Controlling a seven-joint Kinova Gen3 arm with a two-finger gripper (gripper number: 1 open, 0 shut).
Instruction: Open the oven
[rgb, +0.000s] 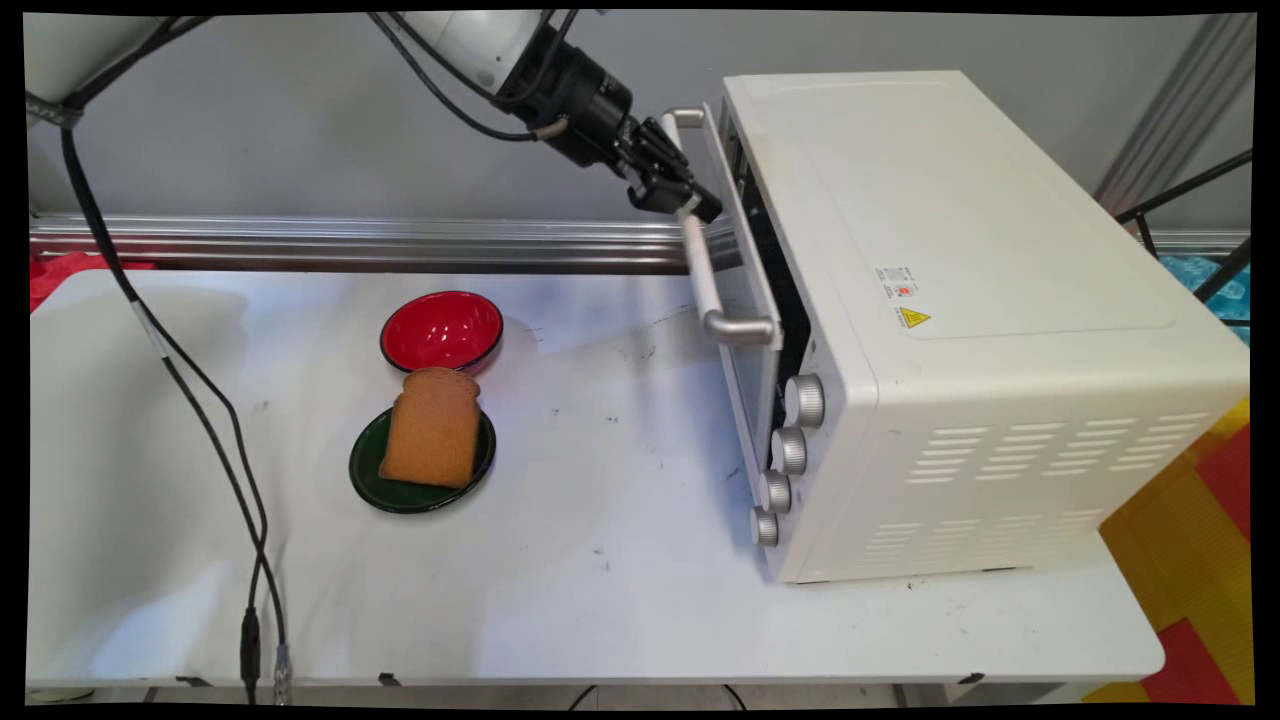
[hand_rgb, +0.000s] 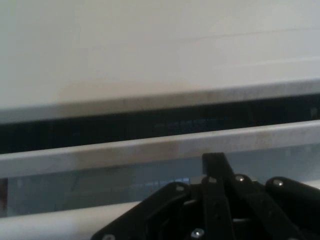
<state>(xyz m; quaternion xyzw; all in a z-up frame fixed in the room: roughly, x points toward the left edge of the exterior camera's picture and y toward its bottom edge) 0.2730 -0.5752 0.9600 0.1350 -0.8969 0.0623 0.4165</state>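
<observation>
Up at the oven (rgb: 980, 300) door, the black pincer (rgb: 680, 195) is closed around the long silver handle (rgb: 712, 275), near its middle. From the hand camera the handle bar (hand_rgb: 75, 220) runs right across the pincer (hand_rgb: 220, 200). The door (rgb: 745, 330) has come away from the oven a little at the top, and a dark gap shows behind it, so it is only partly open. On the white worktop (rgb: 600, 580), a slice of toast (rgb: 432, 428) lies on a green plate (rgb: 368, 472). Just behind it sits a red bowl (rgb: 442, 330). Both are well apart from the oven
</observation>
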